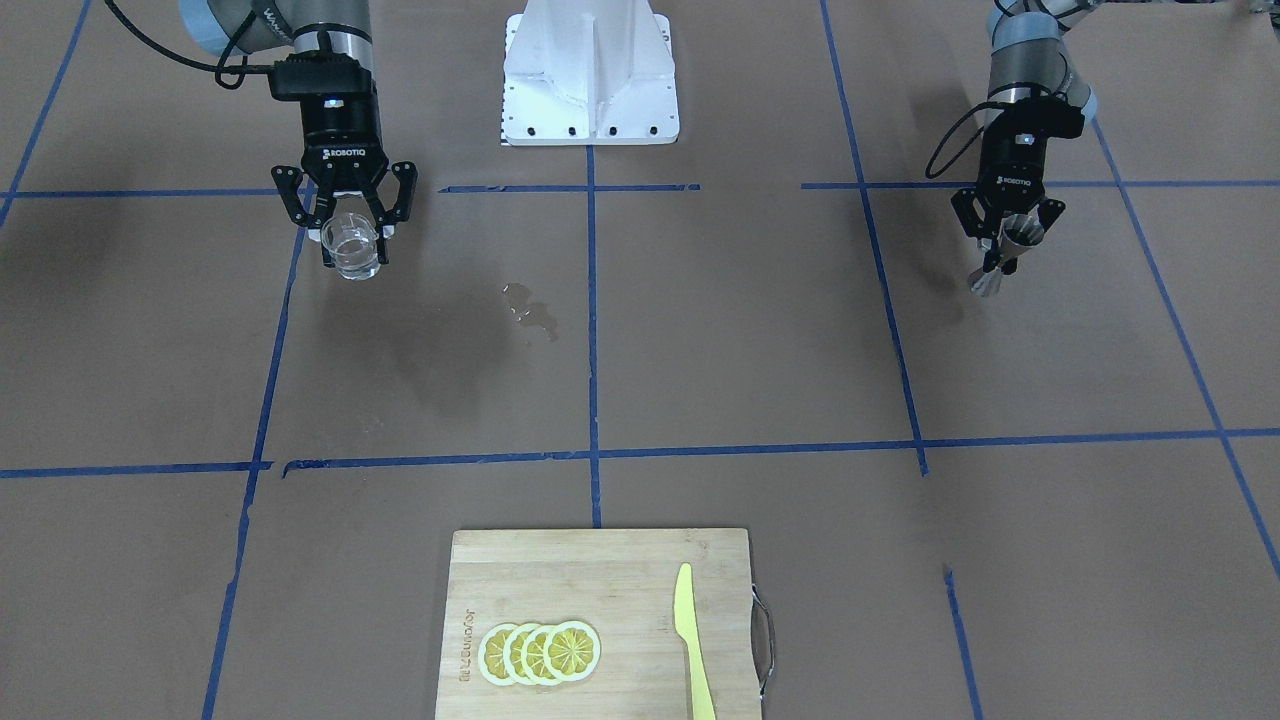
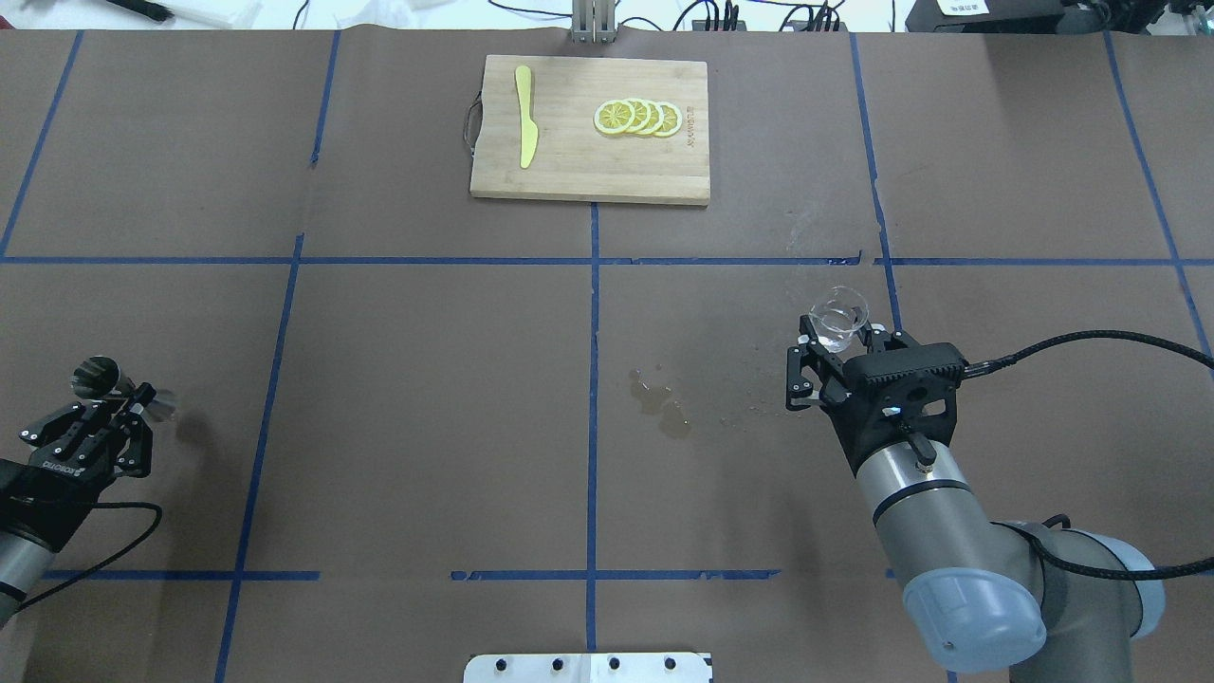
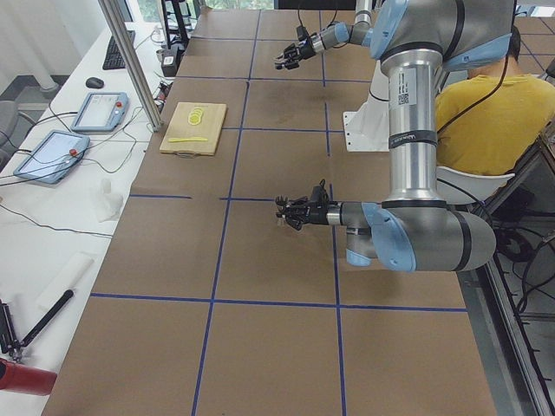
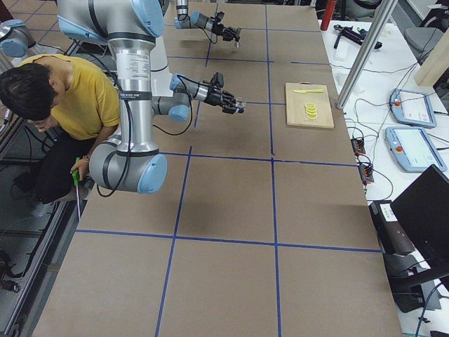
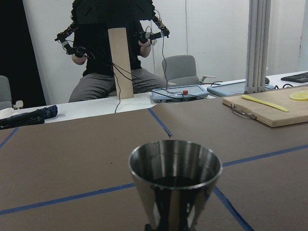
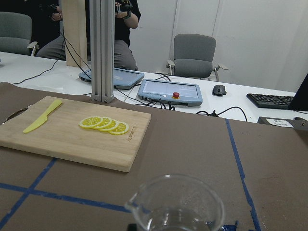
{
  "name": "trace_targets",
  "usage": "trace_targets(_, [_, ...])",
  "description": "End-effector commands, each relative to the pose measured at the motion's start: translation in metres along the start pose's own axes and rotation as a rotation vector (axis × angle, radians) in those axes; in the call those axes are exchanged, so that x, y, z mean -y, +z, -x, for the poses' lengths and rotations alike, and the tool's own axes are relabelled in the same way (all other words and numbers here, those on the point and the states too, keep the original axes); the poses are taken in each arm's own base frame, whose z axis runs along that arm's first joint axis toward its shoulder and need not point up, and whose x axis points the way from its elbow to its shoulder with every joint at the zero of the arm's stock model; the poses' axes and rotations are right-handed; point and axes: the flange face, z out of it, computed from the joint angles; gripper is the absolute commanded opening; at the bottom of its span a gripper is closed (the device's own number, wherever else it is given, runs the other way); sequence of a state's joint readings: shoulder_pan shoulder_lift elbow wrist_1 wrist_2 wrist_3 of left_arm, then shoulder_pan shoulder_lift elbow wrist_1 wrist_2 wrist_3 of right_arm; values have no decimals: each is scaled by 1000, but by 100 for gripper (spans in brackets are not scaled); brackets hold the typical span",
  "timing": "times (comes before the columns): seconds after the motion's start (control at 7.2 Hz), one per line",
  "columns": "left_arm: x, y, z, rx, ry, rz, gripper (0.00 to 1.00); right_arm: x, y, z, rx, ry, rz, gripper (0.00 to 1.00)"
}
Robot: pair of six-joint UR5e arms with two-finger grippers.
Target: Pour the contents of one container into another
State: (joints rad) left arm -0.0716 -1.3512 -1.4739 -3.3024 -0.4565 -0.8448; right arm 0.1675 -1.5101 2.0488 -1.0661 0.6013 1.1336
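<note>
The clear glass cup (image 2: 839,321) with its pouring lip sits upright between the fingers of my right gripper (image 2: 838,334), which is shut on it, on the table's right side. In the front-facing view the cup (image 1: 352,246) holds a little clear liquid; in the right wrist view its rim (image 6: 175,206) fills the bottom edge. My left gripper (image 2: 131,398) is shut on the silver jigger (image 2: 98,378) at its narrow waist, far to the left. The jigger (image 5: 174,177) opens upward, dark inside. The two containers are far apart.
A small puddle (image 2: 662,402) lies on the brown paper between the arms. At the far edge, a wooden cutting board (image 2: 569,171) carries lemon slices (image 2: 637,117) and a yellow knife (image 2: 524,128). The white robot base (image 1: 590,75) stands at the near side.
</note>
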Motion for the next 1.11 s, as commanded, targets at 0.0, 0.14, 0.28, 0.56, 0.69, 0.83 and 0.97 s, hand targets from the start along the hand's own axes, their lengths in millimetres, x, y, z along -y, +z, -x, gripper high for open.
trace_targets(0.0, [-9, -3, -6, -29, -9, 36, 0, 1, 0, 1, 2, 2, 0, 0])
trace_targets(0.14, [-9, -3, -7, -31, -8, 38, 0, 3, -1, 1, 4, 6, -2, 0])
trace_targets(0.28, [-10, -3, -9, -34, -19, 39, 0, 3, -2, 1, 4, 6, -2, 0])
trace_targets(0.56, [-13, -4, -8, -32, -21, 43, 0, 4, -2, 2, 6, 9, -2, 0])
trace_targets(0.69, [-16, -4, -8, -34, -16, 47, 0, 4, -2, 2, 6, 10, -3, 0])
trace_targets(0.83, [-18, -5, -8, -36, -13, 51, 0, 4, -2, 2, 6, 10, -3, 0])
trace_targets(0.97, [-18, -6, -10, -39, -16, 52, 0, 5, -2, 3, 7, 11, -4, 0])
